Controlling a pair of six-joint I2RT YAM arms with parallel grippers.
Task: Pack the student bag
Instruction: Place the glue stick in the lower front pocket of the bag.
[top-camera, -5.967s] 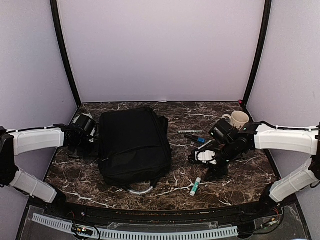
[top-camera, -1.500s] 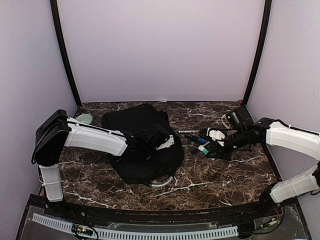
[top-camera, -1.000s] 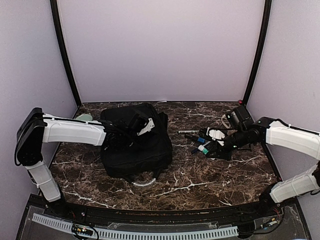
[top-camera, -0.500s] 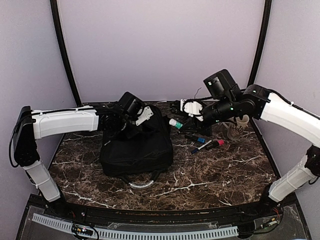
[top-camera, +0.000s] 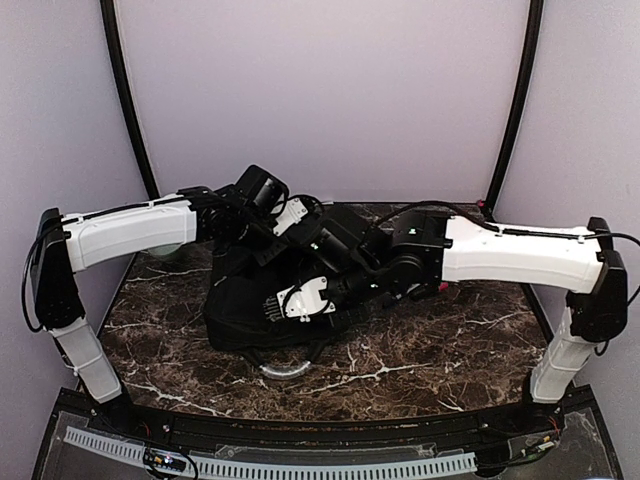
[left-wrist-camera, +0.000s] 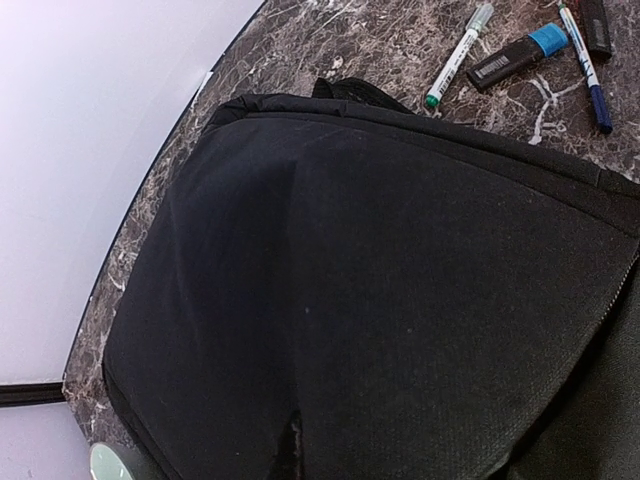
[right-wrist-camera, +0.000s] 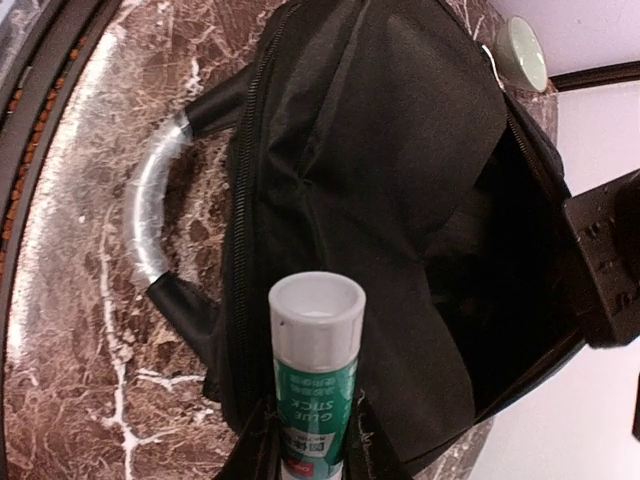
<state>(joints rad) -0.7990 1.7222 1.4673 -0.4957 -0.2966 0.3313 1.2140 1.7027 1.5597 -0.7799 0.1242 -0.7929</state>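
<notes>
Dark marble table (top-camera: 440, 350), lilac walls (top-camera: 330, 100): the student bag (top-camera: 240, 310) lies centre-left, its grey loop handle (top-camera: 280, 368) toward the front edge. Left gripper (top-camera: 285, 228), clamped on the bag's far fabric, apparently lifts it so the mouth gapes. Right gripper (right-wrist-camera: 312, 440) pinches a glue stick (right-wrist-camera: 315, 370) over that opening, prob. lined up for dropping in. Markers (left-wrist-camera: 458, 55) lie on the marble just beside the bag.

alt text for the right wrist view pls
A green-labelled glue stick with a white cap is clamped in the right pincer, poised above the black student bag, whose mouth gapes open on the right. The bag's pale grey loop handle lies on the marble table to the left.
</notes>
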